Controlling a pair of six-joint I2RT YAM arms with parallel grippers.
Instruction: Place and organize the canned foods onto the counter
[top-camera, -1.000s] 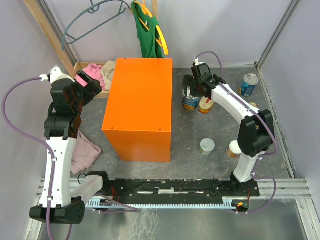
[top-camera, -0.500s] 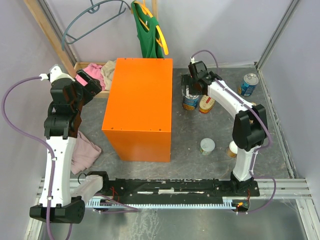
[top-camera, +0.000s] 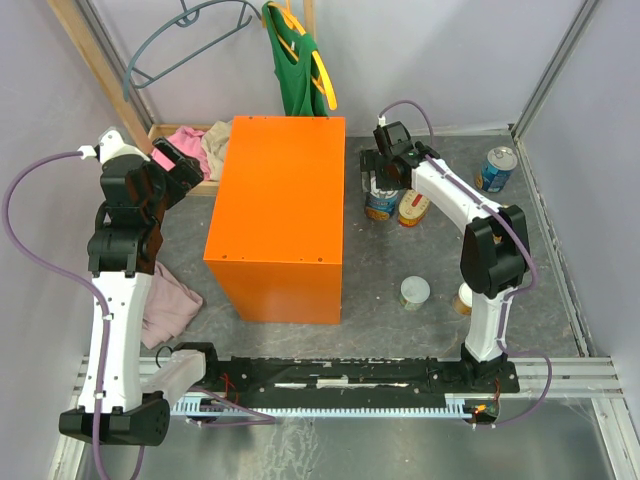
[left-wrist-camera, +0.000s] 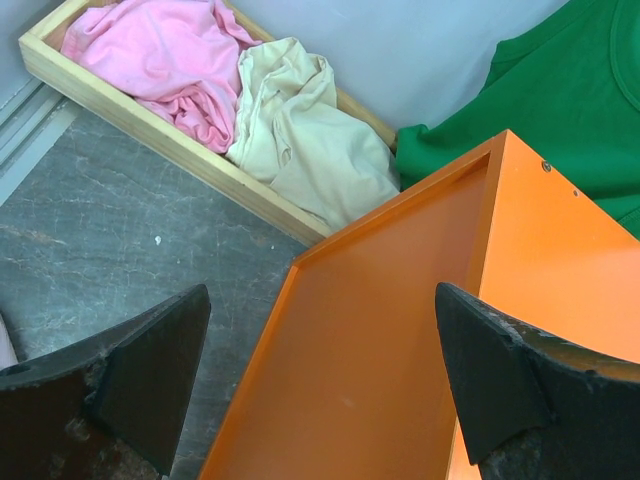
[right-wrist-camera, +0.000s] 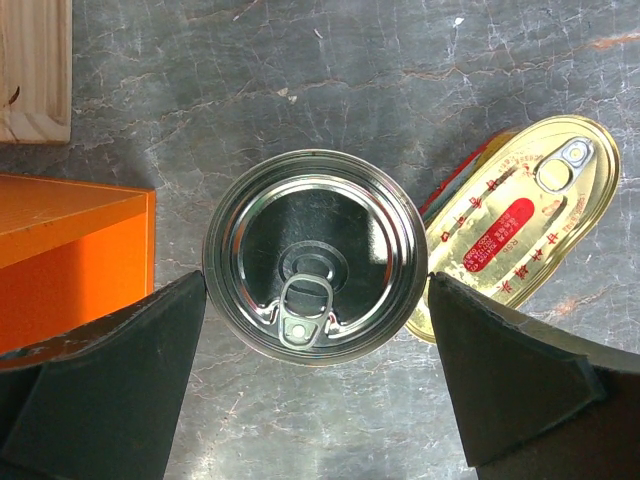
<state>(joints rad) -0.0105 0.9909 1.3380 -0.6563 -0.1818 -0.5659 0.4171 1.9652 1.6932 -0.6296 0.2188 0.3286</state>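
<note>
Looking straight down through the right wrist camera, I see one tall can (right-wrist-camera: 315, 255) standing upright on the grey table (right-wrist-camera: 300, 60), its silver pull-tab top centred between my fingers. The right gripper (right-wrist-camera: 316, 290) hangs above it with the jaws spread wide, one finger on each side of the rim and nothing held. I cannot tell from this view how far above the lid the fingertips are.

Just to the right of that can lies a flat oval tin (right-wrist-camera: 515, 225), yellow with red print, its edge tucked against the can's side. That leaves little room for the right finger. On the left, the counter (right-wrist-camera: 60, 250) shows as an orange corner, near the can but apart from it, with bare table between.

From the top camera, the same can (top-camera: 381, 203) and oval tin (top-camera: 413, 209) sit just right of the counter (top-camera: 280, 210), under the right gripper (top-camera: 385, 180). A second blue-labelled can (top-camera: 496, 168) stands near the far right corner, well apart. A white-lidded can (top-camera: 415, 292) stands closer to the arm bases, on open table.

The left gripper (left-wrist-camera: 322, 300) is also wide open and holds nothing, poised to the left of the counter. Beyond it, a wooden tray (left-wrist-camera: 150, 130) of clothes lies beside the counter.
</note>
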